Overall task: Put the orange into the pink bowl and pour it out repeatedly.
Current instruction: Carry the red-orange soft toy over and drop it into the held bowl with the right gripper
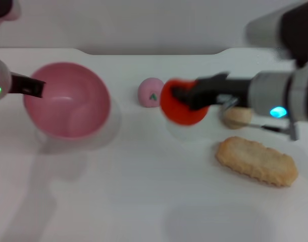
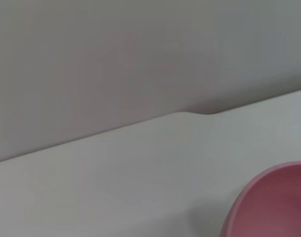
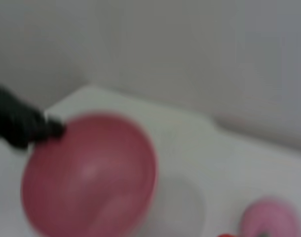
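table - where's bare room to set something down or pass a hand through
The table is bare across its near front, below the pink bowl and left of the oblong biscuit. A gap also lies between the bowl and the small pink ball. It is crowded at right, where the right pincer grips the orange by the beige ball.

One orange [image 1: 183, 108], one pink bowl [image 1: 68, 101], two small balls [image 1: 150, 92], seemingly one biscuit [image 1: 257, 161].

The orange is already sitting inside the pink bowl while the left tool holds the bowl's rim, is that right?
Not quite. The orange is not in the pink bowl; the head view shows it held above the table beside the small pink ball, with the right tool around it. The bowl is empty. The left tool is indeed at the bowl's rim.
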Tool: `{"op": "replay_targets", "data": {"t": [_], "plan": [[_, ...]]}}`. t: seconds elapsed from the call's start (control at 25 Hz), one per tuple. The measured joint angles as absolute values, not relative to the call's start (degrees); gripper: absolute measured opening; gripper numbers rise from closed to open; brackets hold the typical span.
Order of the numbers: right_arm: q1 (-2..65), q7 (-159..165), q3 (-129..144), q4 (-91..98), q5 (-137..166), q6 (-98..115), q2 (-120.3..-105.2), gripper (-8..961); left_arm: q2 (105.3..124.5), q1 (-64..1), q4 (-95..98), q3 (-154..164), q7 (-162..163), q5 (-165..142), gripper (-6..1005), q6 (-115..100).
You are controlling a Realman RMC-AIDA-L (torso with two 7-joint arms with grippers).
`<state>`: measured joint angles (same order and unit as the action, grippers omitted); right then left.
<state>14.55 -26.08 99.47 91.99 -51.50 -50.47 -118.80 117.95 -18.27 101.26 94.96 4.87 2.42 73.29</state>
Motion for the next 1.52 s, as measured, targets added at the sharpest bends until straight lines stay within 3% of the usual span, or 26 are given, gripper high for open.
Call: {"op": "replay_targets", "data": {"t": [0.32, 0.76, 0.96, 1.4, 1.52], "plan": [[9.2, -25.6, 95.0, 107.0, -48.7, -53.7, -119.25, 174, 118.17, -23.6, 94.3, 101.9, 4.2, 9.4, 42, 68.5], [12.8, -24.2, 98.2, 99.5, -51.1, -51.8, -118.97, 66, 118.28, -28.5, 90.5, 105.2, 4.2, 13.3, 42, 65.9], [14.6, -24.1, 98.0, 95.9, -53.2, -51.6, -118.96, 81, 118.15, -28.6, 90.6, 105.1, 4.0, 13.5, 42, 65.9], [16.8, -23.2, 98.3, 93.4, -53.4, -51.3, -119.12, 276, 118.12, -28.4, 91.1, 105.4, 2.7, 14.8, 42, 66.0], [16.7, -22.8, 98.3, 93.4, -53.4, -51.3, -119.15, 398, 118.10, -27.8, 92.0, 105.5, 1.5, 15.5, 42, 66.1]]}}
